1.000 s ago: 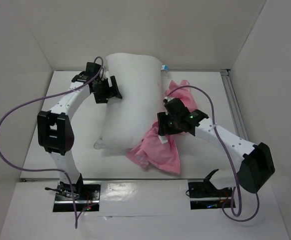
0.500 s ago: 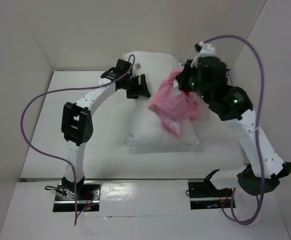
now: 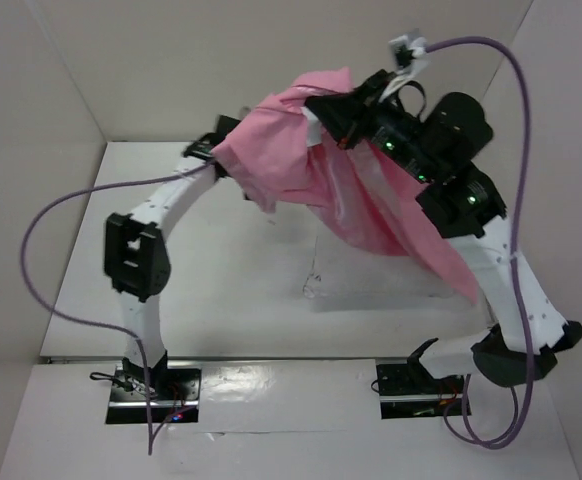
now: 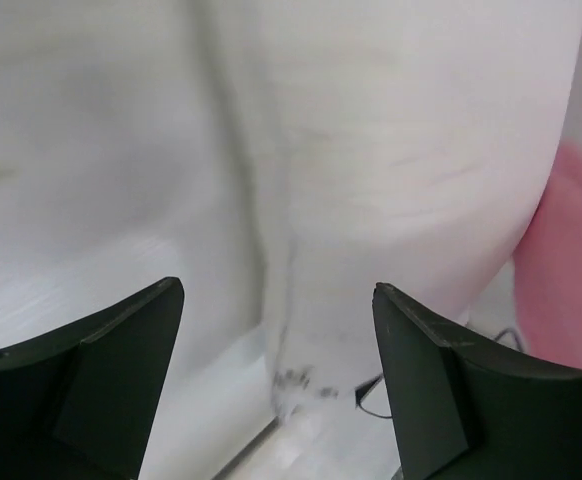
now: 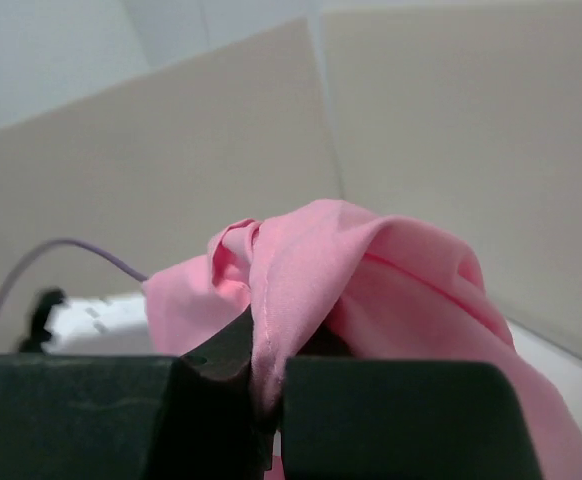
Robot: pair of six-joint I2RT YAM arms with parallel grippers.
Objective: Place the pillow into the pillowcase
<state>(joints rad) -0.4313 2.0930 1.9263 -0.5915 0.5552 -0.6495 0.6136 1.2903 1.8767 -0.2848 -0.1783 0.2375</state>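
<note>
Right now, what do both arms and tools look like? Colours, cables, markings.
Left arm and right arm: white links, chunky black joint housings, black base brackets. A purple cable loops along each. Small green lights glow on the right arm's black joints. Left tool and right tool: matte black, two wedge-shaped fingers. No markings legible.

The shiny pink pillowcase [image 3: 301, 150] hangs in the air over the surface's far edge, draped wide. The white pillow [image 4: 401, 150] lies beneath it, mostly hidden.
</note>
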